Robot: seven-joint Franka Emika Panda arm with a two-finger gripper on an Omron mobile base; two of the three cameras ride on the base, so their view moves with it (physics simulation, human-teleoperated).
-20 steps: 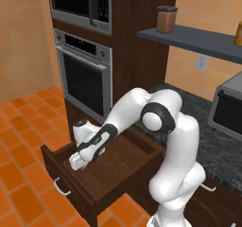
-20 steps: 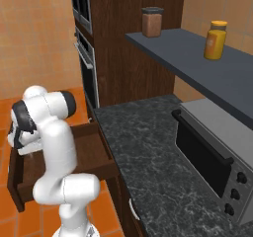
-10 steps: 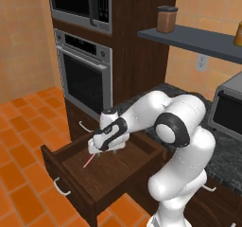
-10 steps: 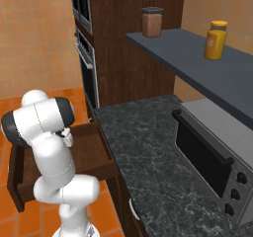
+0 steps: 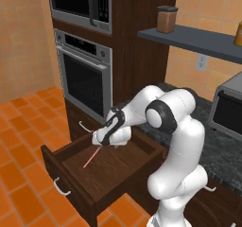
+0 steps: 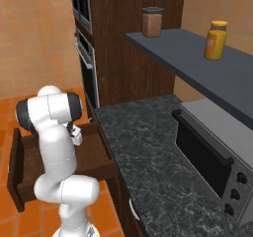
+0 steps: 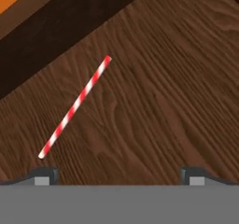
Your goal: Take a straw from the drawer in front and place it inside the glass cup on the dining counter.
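The arm (image 6: 54,147) hides the drawer (image 6: 29,167) interior in the right base view. The toaster oven (image 5: 227,110) is cut by the left base view's edge.

A brown jar (image 5: 166,19) stands at the shelf's (image 6: 197,58) far end, a yellow bottle (image 6: 215,40) nearer. A toaster oven (image 6: 215,157) sits on the dark granite counter (image 6: 143,162); a wall oven (image 5: 85,79) sits under a microwave (image 5: 80,4).

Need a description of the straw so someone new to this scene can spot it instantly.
Find the tall dark wood cabinet with the built-in oven; just below it a wide dark brown drawer stands pulled open over the orange tile floor. The straw lies flat on the drawer's wooden bottom, under the open gripper. It is a thin straight stick with red and white stripes.
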